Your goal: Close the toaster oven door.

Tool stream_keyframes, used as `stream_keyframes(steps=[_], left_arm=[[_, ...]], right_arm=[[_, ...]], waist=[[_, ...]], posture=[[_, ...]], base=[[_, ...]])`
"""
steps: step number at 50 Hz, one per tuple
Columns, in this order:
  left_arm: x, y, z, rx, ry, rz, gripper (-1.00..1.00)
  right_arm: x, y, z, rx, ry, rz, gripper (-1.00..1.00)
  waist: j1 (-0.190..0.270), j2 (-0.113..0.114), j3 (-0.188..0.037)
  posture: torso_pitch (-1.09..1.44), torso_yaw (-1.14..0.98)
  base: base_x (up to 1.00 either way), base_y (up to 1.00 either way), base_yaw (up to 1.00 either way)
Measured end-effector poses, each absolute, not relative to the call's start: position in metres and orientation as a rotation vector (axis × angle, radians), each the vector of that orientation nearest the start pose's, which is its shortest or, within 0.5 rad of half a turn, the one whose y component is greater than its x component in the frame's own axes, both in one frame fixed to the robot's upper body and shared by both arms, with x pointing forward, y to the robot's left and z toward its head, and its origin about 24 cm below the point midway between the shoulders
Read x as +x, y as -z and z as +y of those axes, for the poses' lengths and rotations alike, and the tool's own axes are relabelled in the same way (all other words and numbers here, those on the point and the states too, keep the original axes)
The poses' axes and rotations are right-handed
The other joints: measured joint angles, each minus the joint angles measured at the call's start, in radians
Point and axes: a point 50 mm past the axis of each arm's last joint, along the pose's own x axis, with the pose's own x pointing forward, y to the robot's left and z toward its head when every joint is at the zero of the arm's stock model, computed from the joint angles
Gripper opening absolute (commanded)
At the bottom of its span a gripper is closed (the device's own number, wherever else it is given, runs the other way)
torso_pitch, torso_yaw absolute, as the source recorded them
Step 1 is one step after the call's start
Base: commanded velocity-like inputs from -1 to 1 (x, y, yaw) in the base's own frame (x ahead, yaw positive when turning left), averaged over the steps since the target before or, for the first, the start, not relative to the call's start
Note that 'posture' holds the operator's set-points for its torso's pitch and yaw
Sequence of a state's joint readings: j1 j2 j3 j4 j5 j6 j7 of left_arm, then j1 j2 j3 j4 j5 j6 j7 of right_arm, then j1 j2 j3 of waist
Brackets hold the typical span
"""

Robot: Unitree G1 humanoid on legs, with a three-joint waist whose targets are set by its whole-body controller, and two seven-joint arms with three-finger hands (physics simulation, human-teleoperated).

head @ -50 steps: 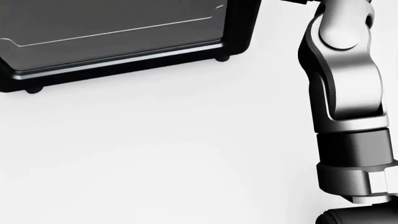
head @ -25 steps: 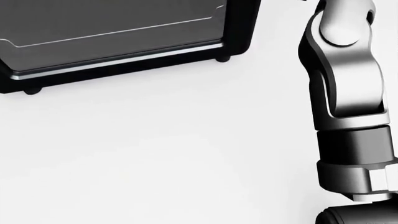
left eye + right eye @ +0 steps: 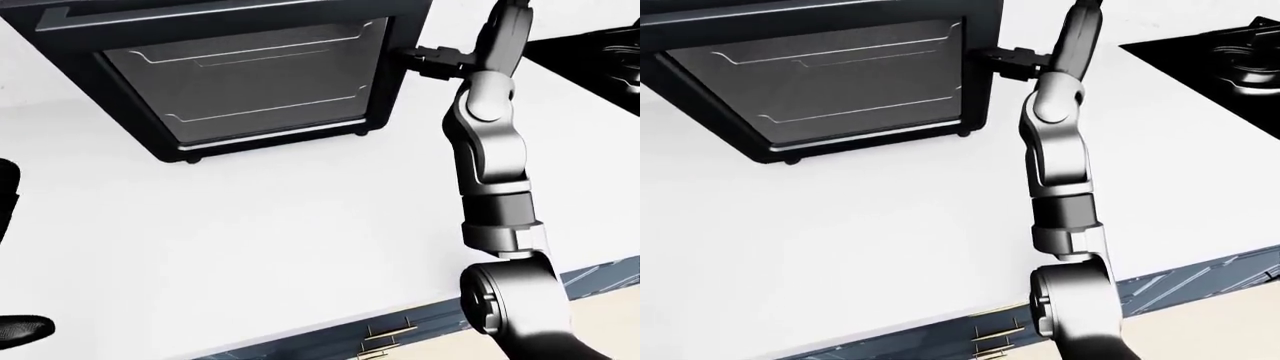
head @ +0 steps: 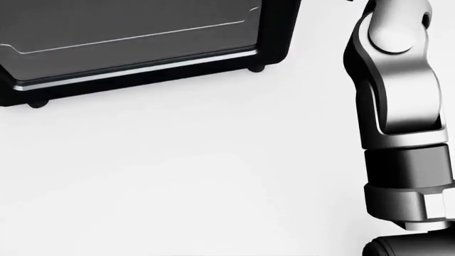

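Note:
The black toaster oven (image 3: 250, 82) stands on the white counter at the top left of the left-eye view. Its grey glass door (image 3: 830, 86) faces me, with rack lines showing through it. My right arm (image 3: 490, 150) rises from the bottom right. The dark fingers of my right hand (image 3: 420, 61) lie spread against the oven's right side at the door's edge, closed round nothing; they also show in the right-eye view (image 3: 1005, 58). The head view shows only the oven's lower edge (image 4: 135, 69) and my right forearm (image 4: 398, 106). My left hand does not show.
A black stove (image 3: 1220, 52) lies at the top right of the right-eye view. The white counter (image 4: 177, 170) ends at a dark edge with drawer handles (image 3: 995, 334) at the bottom. Dark shapes at the left edge of the left-eye view (image 3: 18, 330) look like parts of my left arm.
In the head view my right forearm has shifted very slightly right and up. The oven has not visibly moved.

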State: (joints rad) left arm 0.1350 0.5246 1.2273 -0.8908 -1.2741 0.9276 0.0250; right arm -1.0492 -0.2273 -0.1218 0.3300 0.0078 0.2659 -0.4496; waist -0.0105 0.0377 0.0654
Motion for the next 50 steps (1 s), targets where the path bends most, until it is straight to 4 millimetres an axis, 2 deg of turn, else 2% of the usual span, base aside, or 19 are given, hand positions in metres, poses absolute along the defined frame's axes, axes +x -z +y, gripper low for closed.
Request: stream_keyframes(steps=[16,22,28,40,50], left_arm=[[0.122,-0.247,0.260,-0.099,0.010,-0.311,1.00],[0.131,-0.263,0.248,-0.084,0.086,-0.348,1.00],[0.130,-0.266,0.228,-0.076,0.176,-0.346,1.00],[0.136,-0.272,0.215,-0.084,0.244,-0.351,1.00],[0.150,-0.267,0.203,-0.086,0.295,-0.338,1.00]], right_arm=[[0.375,-0.292,-0.167,-0.037,0.416,-0.477,1.00],[0.375,-0.291,-0.166,-0.038,0.419,-0.472,1.00],[0.374,-0.292,-0.167,-0.036,0.416,-0.477,1.00],[0.374,-0.291,-0.166,-0.036,0.416,-0.474,1.00],[0.375,-0.291,-0.167,-0.038,0.418,-0.465,1.00]], waist=[[0.003,0.000,0.000],[0.002,0.000,-0.001],[0.003,0.004,0.000],[0.003,0.007,0.002],[0.003,0.007,0.003]], posture=[[0.00,0.00],[0.00,0.00],[0.00,0.00],[0.00,0.00],[0.00,0.00]], base=[[0.00,0.00,0.00],[0.00,0.00,0.00],[0.00,0.00,0.00],[0.00,0.00,0.00],[0.00,0.00,0.00]])
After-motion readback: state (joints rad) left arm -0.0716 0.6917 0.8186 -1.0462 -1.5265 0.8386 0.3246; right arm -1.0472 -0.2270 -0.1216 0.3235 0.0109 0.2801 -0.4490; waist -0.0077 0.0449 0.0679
